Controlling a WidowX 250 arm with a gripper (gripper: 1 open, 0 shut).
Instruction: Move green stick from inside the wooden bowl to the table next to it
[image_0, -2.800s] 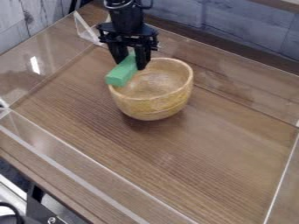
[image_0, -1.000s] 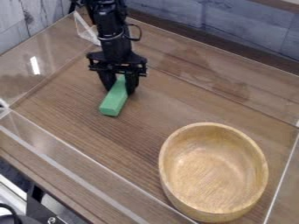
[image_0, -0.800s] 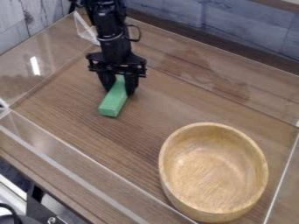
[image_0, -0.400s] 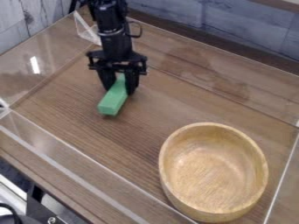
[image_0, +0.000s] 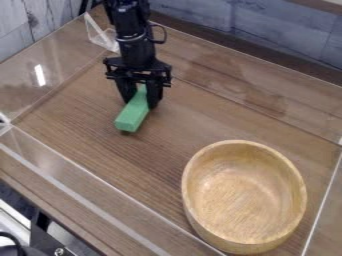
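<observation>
A black robot gripper (image_0: 136, 80) is clenched on the end of a small green rectangular stick (image_0: 132, 112), held over the brown wood-grain tabletop (image_0: 114, 171). To the right, well apart, sits a round tan wooden bowl (image_0: 243, 197).

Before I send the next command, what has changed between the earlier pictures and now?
The wooden bowl has gone from beneath the green stick to the right foreground. The green stick and gripper have come a little nearer the camera, now over bare table. The gripper is at the stick throughout; no release shows.
</observation>
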